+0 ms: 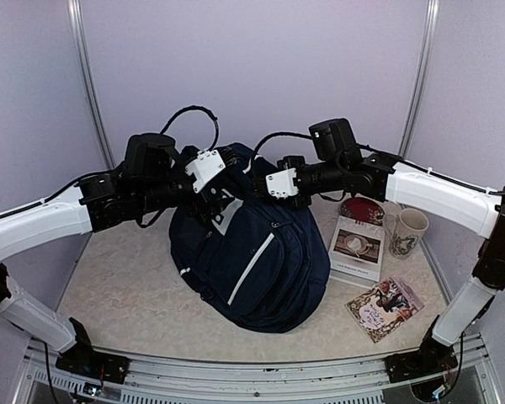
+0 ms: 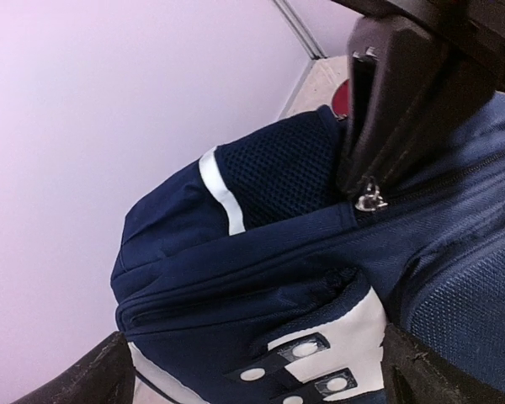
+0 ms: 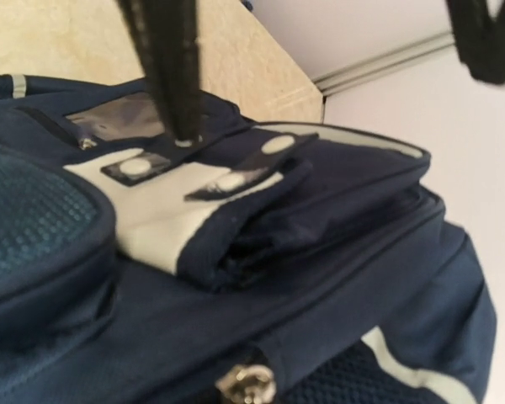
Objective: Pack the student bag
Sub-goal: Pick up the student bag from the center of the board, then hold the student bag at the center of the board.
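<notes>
The student bag (image 1: 261, 257), a dark navy backpack with a pale stripe on its front pocket, lies in the middle of the table. My left gripper (image 1: 222, 197) hovers at its top end. In the left wrist view the left gripper (image 2: 261, 379) is wide open, its fingers (image 2: 444, 370) straddling the white patch (image 2: 353, 328) with snaps and holding nothing. My right gripper (image 2: 372, 178) comes in from the other side, its dark jaws shut on the metal zipper pull (image 2: 372, 199). The zipper pull (image 3: 248, 387) sits at the bottom edge of the right wrist view.
Right of the bag lie a book with a coffee-cup cover (image 1: 358, 248) and a smaller illustrated book (image 1: 385, 308). A patterned mug (image 1: 408, 232) and a dark red item (image 1: 363, 209) stand behind them. Pale walls close in the back and sides.
</notes>
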Tool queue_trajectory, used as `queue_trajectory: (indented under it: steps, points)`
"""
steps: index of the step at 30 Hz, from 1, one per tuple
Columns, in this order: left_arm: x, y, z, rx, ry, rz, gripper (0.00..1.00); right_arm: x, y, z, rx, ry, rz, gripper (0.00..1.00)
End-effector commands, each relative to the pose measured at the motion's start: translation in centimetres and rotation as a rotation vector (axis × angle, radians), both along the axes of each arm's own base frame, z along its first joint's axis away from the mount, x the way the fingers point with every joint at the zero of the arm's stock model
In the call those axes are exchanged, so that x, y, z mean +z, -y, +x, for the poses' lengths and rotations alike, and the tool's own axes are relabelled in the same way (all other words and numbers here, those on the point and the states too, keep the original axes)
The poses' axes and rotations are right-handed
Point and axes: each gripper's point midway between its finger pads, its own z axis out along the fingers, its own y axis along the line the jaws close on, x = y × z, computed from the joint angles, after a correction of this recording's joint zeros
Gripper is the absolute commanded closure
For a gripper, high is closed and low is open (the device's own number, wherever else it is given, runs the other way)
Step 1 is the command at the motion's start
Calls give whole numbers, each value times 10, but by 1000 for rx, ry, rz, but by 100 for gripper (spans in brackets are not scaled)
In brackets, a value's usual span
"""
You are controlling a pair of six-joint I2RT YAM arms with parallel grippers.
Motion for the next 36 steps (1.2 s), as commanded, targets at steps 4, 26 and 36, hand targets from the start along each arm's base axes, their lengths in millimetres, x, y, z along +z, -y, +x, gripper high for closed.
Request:
queue_trajectory:
  steps: [4,26,36]
  points:
    - [-11,-4,8,-165,119,278,1,82,-9,-33,152,204,158,100]
    - [-41,44,29,-339,31,354,100,82,-7,-48,148,200,196,100]
    - [9,7,51,-204,26,84,55,85,2,-50,142,212,234,100]
